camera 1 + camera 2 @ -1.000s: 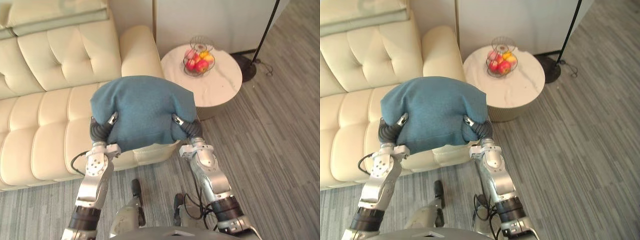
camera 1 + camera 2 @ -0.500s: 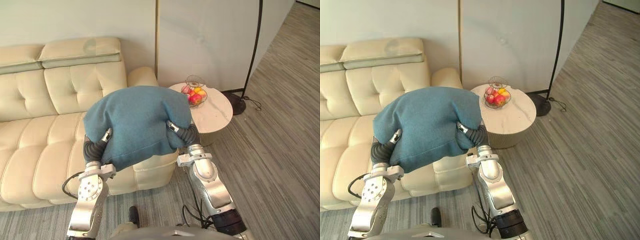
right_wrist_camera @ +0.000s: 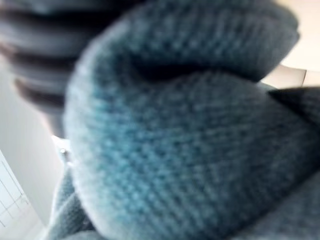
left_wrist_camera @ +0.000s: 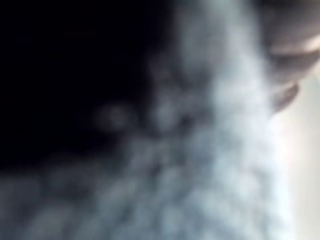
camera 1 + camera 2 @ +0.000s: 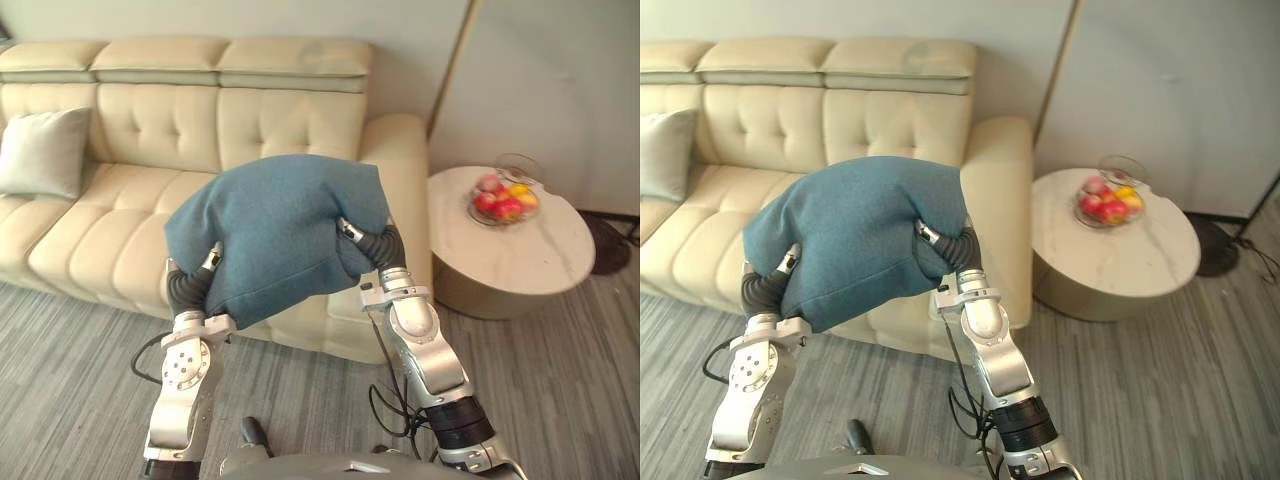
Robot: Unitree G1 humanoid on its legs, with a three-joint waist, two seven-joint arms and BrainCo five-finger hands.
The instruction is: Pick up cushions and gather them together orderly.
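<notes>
Teal: holding cushion [image 5: 280, 235] between left robot hand [image 5: 188, 288] and right robot hand [image 5: 386, 250], grasp untellable; needing leftward carry to pale cushion [image 5: 45, 152] on sofa [image 5: 290, 110].

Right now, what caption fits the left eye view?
Blue cushion carried before a cream sofa that bears one pale cushion.

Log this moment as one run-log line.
carry | blue cushion raised between left hand and right hand | pale cushion on sofa, far left | not yet gathered

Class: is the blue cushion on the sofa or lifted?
Lifted: left hand and right hand hold the blue cushion up, apart from the sofa.
</notes>
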